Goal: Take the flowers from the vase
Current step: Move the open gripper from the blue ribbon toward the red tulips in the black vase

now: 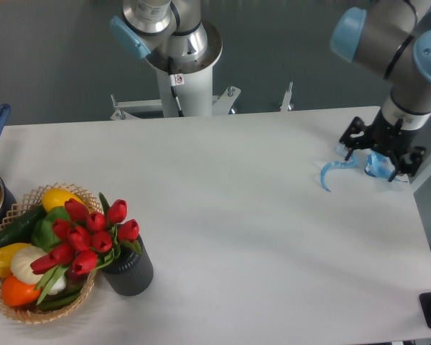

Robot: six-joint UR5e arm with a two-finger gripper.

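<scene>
Gripper [374, 152] hanging over the table's [244, 215] far right edge, fingers spread apart, nothing between them, blue ribbon [332, 171] lying just beneath. Flowers [86, 236] sitting in the vase [131, 271], well apart, far left of the gripper and nearer the camera, leaning over the wicker basket [30, 310].

Silver-grey arm [388, 36] with light-blue joint caps, black gripper [378, 148]
</scene>
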